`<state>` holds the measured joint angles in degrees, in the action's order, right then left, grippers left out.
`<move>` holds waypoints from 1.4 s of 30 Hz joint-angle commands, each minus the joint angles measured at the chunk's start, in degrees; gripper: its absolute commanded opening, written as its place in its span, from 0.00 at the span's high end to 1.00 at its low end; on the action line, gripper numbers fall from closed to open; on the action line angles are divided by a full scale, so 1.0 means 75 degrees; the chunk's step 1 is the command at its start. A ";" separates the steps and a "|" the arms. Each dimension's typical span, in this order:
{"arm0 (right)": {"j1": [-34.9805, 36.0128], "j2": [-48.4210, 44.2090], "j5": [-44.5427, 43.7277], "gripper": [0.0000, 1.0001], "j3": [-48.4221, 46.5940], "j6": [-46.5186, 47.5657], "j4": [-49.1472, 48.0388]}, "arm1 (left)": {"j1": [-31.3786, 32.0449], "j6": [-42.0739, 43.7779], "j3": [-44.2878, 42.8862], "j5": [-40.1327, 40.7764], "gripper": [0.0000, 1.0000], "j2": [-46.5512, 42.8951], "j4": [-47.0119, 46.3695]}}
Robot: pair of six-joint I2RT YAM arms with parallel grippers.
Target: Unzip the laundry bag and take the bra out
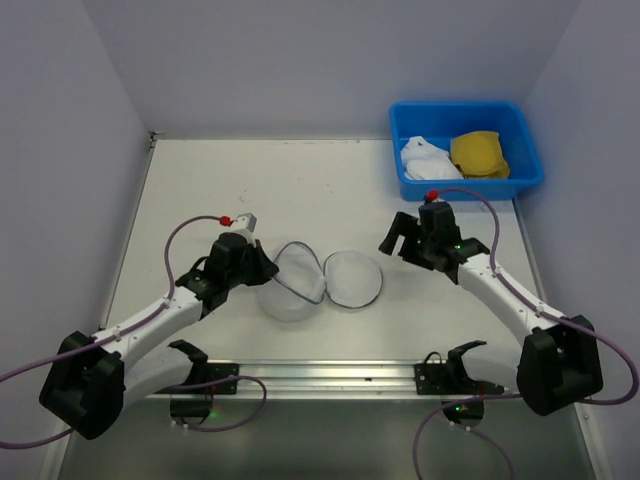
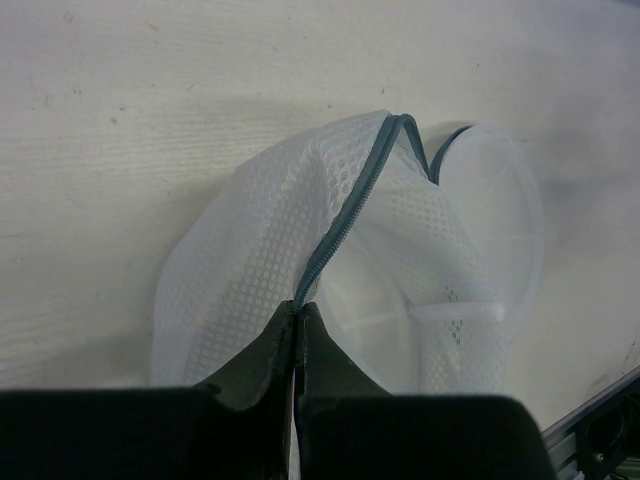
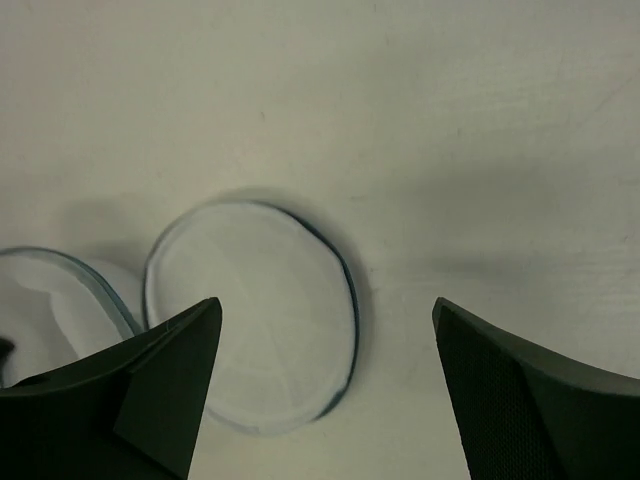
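Note:
The laundry bag (image 1: 290,288) lies unzipped at the table's middle, its round mesh lid (image 1: 352,278) flopped open to the right. My left gripper (image 1: 266,268) is shut on the bag's rim. In the left wrist view the grey zipper (image 2: 340,232) runs straight into the closed fingertips of that gripper (image 2: 297,310), with the white mesh of the laundry bag (image 2: 250,270) bunched around it. My right gripper (image 1: 402,238) hovers open, right of the lid, holding nothing. The right wrist view shows the lid (image 3: 250,320) below the wide-spread right gripper (image 3: 326,302). The mustard-yellow bra (image 1: 478,152) sits in the blue bin.
The blue bin (image 1: 455,106) stands at the back right corner and also holds a white cloth (image 1: 425,158). A metal rail (image 1: 330,375) runs along the near edge between the arm bases. Grey walls close in the table on three sides.

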<state>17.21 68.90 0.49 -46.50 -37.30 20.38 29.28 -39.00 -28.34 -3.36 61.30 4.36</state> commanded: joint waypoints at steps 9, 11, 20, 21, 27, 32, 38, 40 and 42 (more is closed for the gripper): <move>0.1325 0.1075 0.0896 0.25 0.0669 -0.0346 -0.0151 | -0.0025 -0.0542 0.0848 0.0236 1.00 -0.0240 -0.0441; 0.1525 0.1440 0.0953 0.27 0.0470 -0.0370 -0.0279 | -0.0025 -0.0530 0.0895 0.0248 1.00 -0.0251 -0.0441; 0.1619 0.2263 0.0884 0.63 0.0059 -0.0546 -0.0257 | -0.0013 -0.0530 0.1235 0.0132 1.00 -0.0088 -0.0885; 0.1619 0.2158 0.0652 0.82 0.0071 -0.0523 -0.0210 | -0.0001 -0.0530 0.1259 0.0085 1.00 0.0041 -0.1083; 0.1619 0.1046 -0.1211 1.00 -0.0701 0.0096 0.1147 | 0.0139 -0.0437 0.0780 -0.0338 1.00 0.0813 -0.1705; 0.1642 0.0189 -0.2082 1.00 -0.1604 0.0882 0.1479 | 0.0373 -0.0530 0.0019 -0.0478 1.00 0.1796 -0.2302; 0.2157 0.0245 -0.0850 1.00 -0.2248 0.1983 0.1113 | 0.0889 -0.0881 -0.0580 -0.0689 1.00 0.3144 -0.3053; 0.2684 0.0793 -0.1072 1.00 -0.2727 0.2148 0.1278 | 0.0994 -0.1045 -0.0663 -0.0736 1.00 0.3369 -0.3241; 0.3186 0.1194 -0.1225 1.00 -0.2986 0.2313 0.1384 | 0.1065 -0.1220 -0.0651 -0.0690 1.00 0.3604 -0.3534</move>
<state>36.67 73.34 -8.12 -65.32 -24.51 29.23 36.38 -45.54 -31.70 -7.92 86.74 -16.21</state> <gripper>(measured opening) 0.019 0.012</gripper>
